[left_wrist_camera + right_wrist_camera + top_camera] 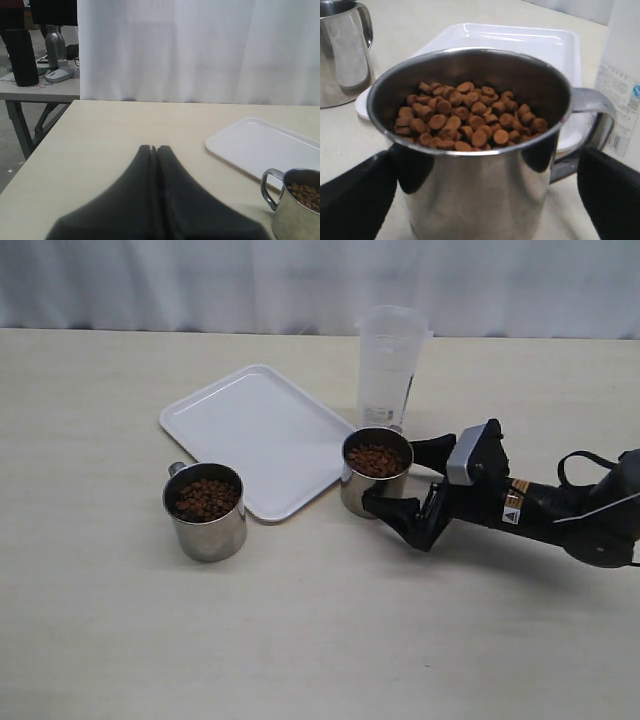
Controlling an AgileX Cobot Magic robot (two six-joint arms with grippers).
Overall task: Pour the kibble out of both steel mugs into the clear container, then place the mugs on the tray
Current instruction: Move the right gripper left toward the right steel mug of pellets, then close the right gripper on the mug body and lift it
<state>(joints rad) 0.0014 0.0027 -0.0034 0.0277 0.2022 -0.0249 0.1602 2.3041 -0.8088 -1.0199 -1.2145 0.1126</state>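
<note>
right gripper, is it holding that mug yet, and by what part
Nothing is held yet: the right gripper stands open, one finger either side of the steel mug, not clamped.

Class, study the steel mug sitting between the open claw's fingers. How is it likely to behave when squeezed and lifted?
The steel mug looks rigid, so it probably won't deform in the right claw. Its polished wall may be slippery, so the grip might slide. The loose kibble inside likely adds weight and could spill if the mug tilts early.
</note>
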